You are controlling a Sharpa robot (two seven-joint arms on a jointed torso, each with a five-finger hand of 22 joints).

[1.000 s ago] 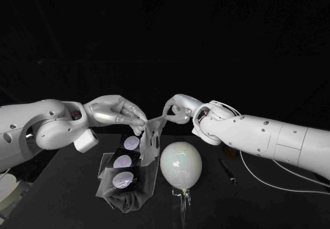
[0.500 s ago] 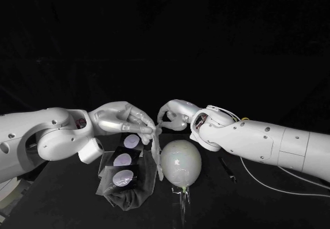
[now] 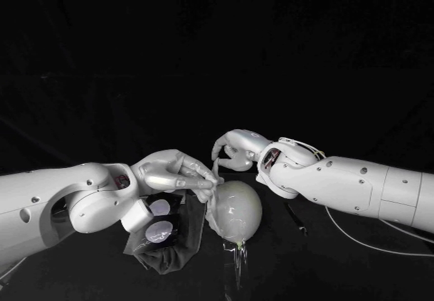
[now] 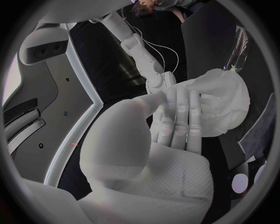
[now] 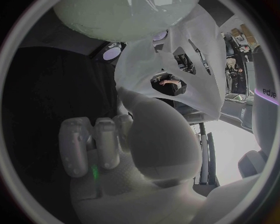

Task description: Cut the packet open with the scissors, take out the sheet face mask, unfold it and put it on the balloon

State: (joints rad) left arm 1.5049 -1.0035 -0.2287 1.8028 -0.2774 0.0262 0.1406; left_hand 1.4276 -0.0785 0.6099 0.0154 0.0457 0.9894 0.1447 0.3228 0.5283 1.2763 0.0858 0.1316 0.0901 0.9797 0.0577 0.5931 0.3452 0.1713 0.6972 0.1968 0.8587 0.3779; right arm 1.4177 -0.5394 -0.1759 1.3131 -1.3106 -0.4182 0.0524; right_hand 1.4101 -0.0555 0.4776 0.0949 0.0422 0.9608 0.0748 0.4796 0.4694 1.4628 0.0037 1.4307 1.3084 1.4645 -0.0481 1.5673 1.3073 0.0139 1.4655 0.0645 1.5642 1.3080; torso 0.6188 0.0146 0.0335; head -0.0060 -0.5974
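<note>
The pale balloon (image 3: 239, 210) lies on the black table with its knot toward me. The white sheet mask (image 3: 215, 177) hangs between my two hands, right at the balloon's far left side. My left hand (image 3: 176, 175) pinches the mask's upper edge just left of the balloon. My right hand (image 3: 233, 150) pinches its upper edge above the balloon's far end. In the right wrist view the mask (image 5: 175, 60) is spread out, its eye holes showing, under the balloon (image 5: 128, 11). In the left wrist view my fingers (image 4: 181, 116) lie against the wrinkled mask (image 4: 224, 100).
The cut dark packet (image 3: 163, 233), printed with pale circles, lies left of the balloon, under my left forearm. The scissors (image 3: 298, 221) lie on the table to the balloon's right, below my right arm.
Both hands have moved with the mask. My left hand has moved right, up to the balloon's left side, bringing the mask against the balloon.
</note>
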